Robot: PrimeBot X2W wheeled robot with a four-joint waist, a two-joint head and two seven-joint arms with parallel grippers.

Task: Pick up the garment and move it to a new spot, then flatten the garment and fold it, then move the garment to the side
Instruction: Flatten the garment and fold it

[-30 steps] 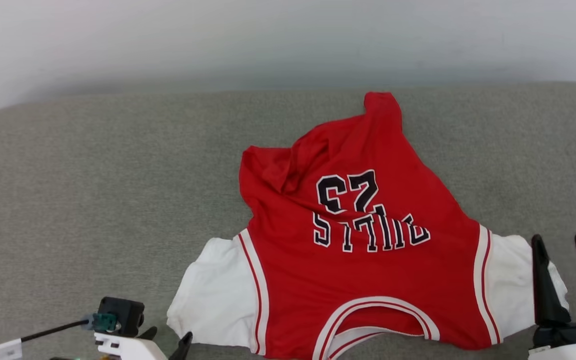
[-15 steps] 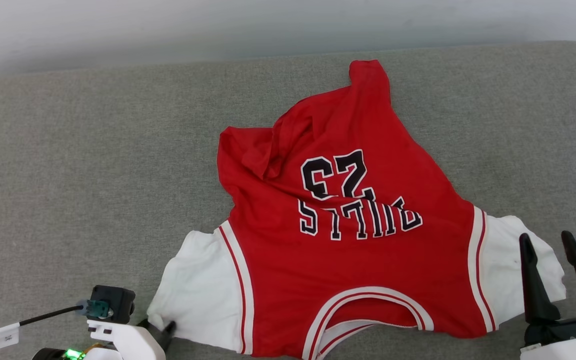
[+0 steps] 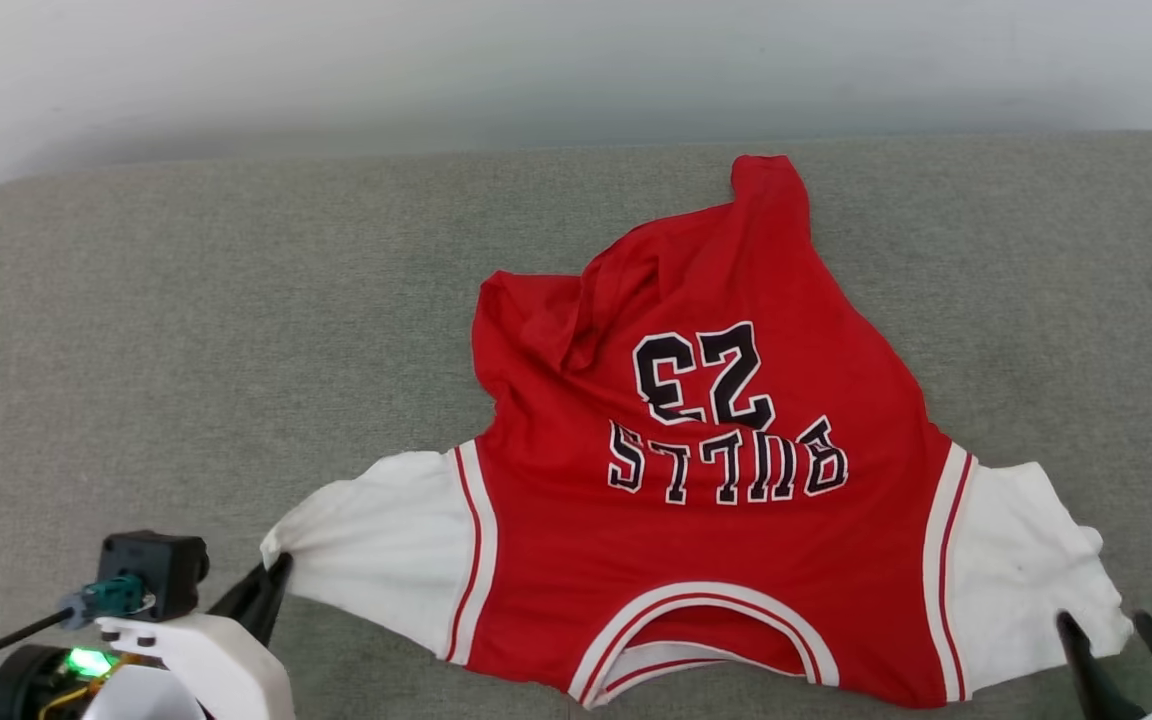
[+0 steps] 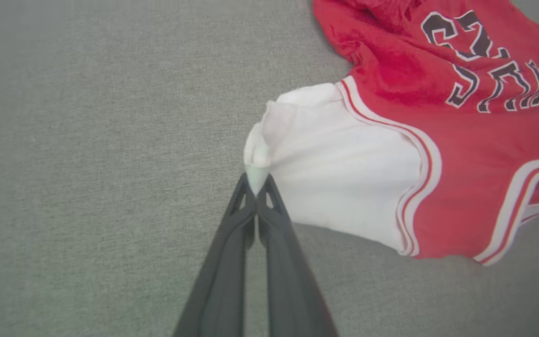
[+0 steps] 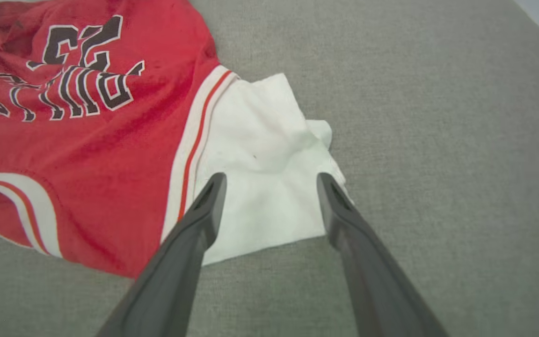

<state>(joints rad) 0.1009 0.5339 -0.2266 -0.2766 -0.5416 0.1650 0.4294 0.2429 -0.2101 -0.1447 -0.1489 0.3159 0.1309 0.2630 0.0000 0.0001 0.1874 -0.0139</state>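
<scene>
The garment [image 3: 706, 500] is a red jersey with white sleeves and black "23 BULLS" lettering, lying on the grey cushion with its collar toward me and its far hem rumpled. My left gripper [image 3: 276, 570] is shut on the corner of the left white sleeve [image 4: 335, 164], which is pulled into a point; the left wrist view shows the gripper [image 4: 255, 180] pinching that fabric. My right gripper [image 5: 272, 180] stands open above the right white sleeve [image 5: 260, 187], fingers spread over its outer part. In the head view the right gripper [image 3: 1106, 625] is at the sleeve's lower edge.
The grey fabric surface [image 3: 186, 350] stretches wide to the left of the garment and behind it. A pale wall [image 3: 536, 60] runs along the far edge. A black camera block with a cable [image 3: 146, 575] sits on my left wrist.
My left gripper has closed on the left sleeve's corner and drawn it out to the left. The right gripper has dropped lower in the head view. The head camera shifted.
</scene>
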